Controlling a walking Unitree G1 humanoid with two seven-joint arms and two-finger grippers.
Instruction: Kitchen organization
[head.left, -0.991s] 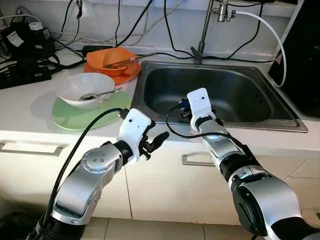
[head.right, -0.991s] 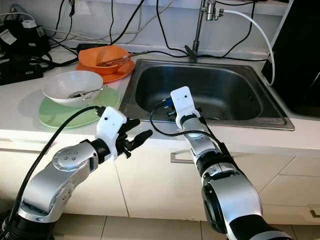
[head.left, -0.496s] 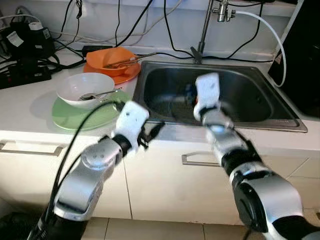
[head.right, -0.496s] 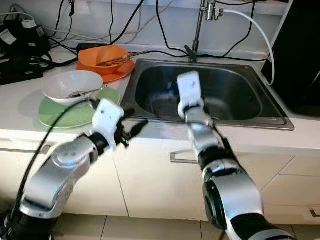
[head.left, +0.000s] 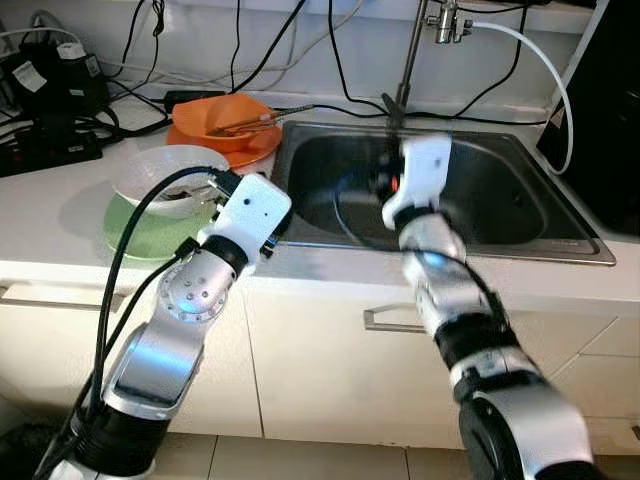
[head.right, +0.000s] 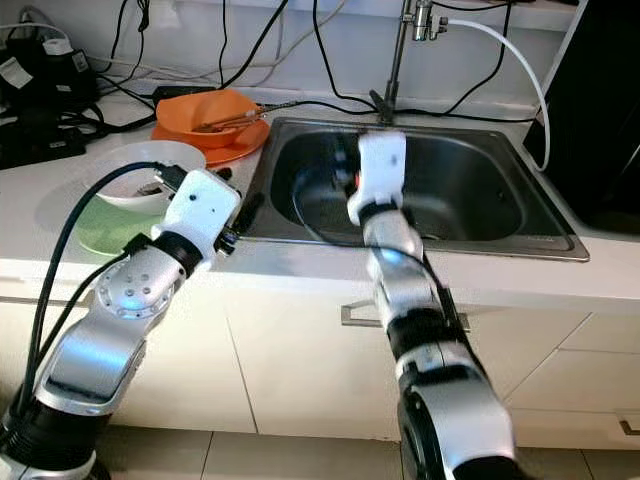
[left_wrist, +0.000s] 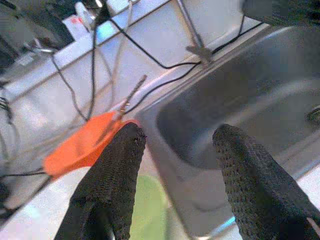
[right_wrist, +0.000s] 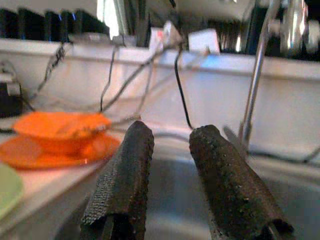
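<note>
Reaching toward the dishes, looks like: left gripper (left_wrist: 175, 150), fingers spread and empty, sits mid-frame beside the white bowl (head.left: 160, 180) on the green plate (head.left: 140, 235). Right gripper (right_wrist: 167, 175), slightly parted, hovers over the sink (head.left: 520, 200). Next move probably needs lining up on a rim.

Bright, even daylight; the right arm (head.left: 432, 215) is motion-blurred, wrist views soft.

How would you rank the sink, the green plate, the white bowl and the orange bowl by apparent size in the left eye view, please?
1. sink, clearly the largest.
2. green plate, though the left arm hides part of it.
3. white bowl and orange bowl: they look about alike; the orange one sits farther back, so I would not rank them.
</note>
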